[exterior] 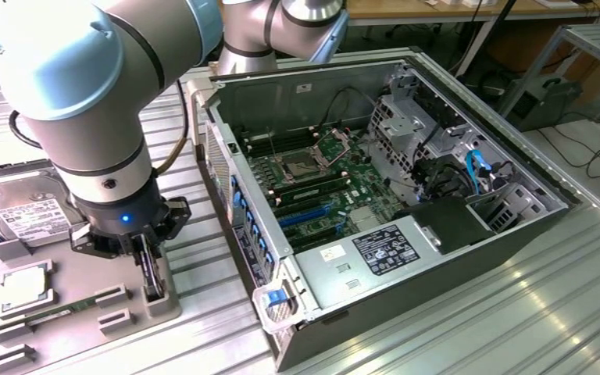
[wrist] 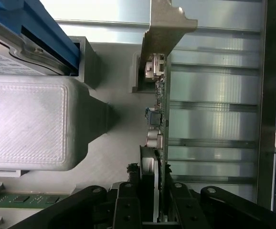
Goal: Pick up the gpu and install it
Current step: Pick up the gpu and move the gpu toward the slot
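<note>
The gpu (exterior: 153,275) stands on edge in a slot of the grey parts tray (exterior: 81,269) at the exterior view's left, a thin dark card. My gripper (exterior: 148,262) comes straight down onto its top edge. In the wrist view the gpu (wrist: 158,100) runs away from the camera, its pale metal bracket (wrist: 164,28) at the far end. The black fingers (wrist: 130,200) sit against both faces of the card, so the gripper (wrist: 154,193) is shut on it. The card still rests in its tray slot.
The open computer case (exterior: 508,168) lies on its side to the exterior view's right of the tray, motherboard (exterior: 321,183) exposed with blue slots. On the tray are a silver hard drive (exterior: 24,211), a processor (exterior: 24,283) and a green memory stick (exterior: 60,310). A ribbed metal table (exterior: 508,312) lies underneath.
</note>
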### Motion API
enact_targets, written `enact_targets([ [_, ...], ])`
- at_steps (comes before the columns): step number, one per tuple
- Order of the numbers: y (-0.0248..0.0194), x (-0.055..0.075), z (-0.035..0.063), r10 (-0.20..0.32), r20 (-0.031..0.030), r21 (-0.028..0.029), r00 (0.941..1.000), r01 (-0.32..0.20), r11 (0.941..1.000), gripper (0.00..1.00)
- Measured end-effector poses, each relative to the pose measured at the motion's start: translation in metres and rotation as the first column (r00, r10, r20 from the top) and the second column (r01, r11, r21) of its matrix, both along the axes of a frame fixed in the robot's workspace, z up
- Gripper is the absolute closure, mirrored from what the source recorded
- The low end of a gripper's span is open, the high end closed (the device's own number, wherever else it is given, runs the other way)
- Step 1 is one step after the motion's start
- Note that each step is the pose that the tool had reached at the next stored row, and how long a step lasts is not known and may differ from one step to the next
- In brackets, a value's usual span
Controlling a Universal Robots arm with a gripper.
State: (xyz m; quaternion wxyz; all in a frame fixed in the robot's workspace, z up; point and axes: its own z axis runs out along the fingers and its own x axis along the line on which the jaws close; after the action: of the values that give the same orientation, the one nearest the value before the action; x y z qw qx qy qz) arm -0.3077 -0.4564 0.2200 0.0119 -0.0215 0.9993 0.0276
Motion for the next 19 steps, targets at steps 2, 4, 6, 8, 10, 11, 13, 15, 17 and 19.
enact_targets([
  [2,0.0,0.0,0.0,0.0,0.0,0.0,1.0,0.0,1.0,0.72],
  [4,0.0,0.0,0.0,0.0,0.0,0.0,1.0,0.0,1.0,0.72],
  [6,0.0,0.0,0.0,0.0,0.0,0.0,1.0,0.0,1.0,0.72],
  [8,0.0,0.0,0.0007,0.0,0.0003,0.0002,1.0,0.0,1.0,0.72],
  [10,0.0,0.0,0.0022,0.0,0.0001,0.0002,1.0,0.0,1.0,0.72],
  [11,0.0,0.0,0.0033,0.0,-0.0001,0.0,1.0,0.0,1.0,0.72],
  [13,0.0,0.0,0.0067,0.0,-0.0001,0.0,1.0,0.0,1.0,0.72],
  [15,0.0,0.0,0.0113,0.0,0.0,0.0,1.0,0.0,1.0,0.72],
  [17,0.0,0.0,0.0198,0.0,0.0001,0.0001,1.0,0.0,1.0,0.72],
  [19,0.0,0.0,0.0199,0.0,0.0,0.0,1.0,0.0,1.0,0.72],
])
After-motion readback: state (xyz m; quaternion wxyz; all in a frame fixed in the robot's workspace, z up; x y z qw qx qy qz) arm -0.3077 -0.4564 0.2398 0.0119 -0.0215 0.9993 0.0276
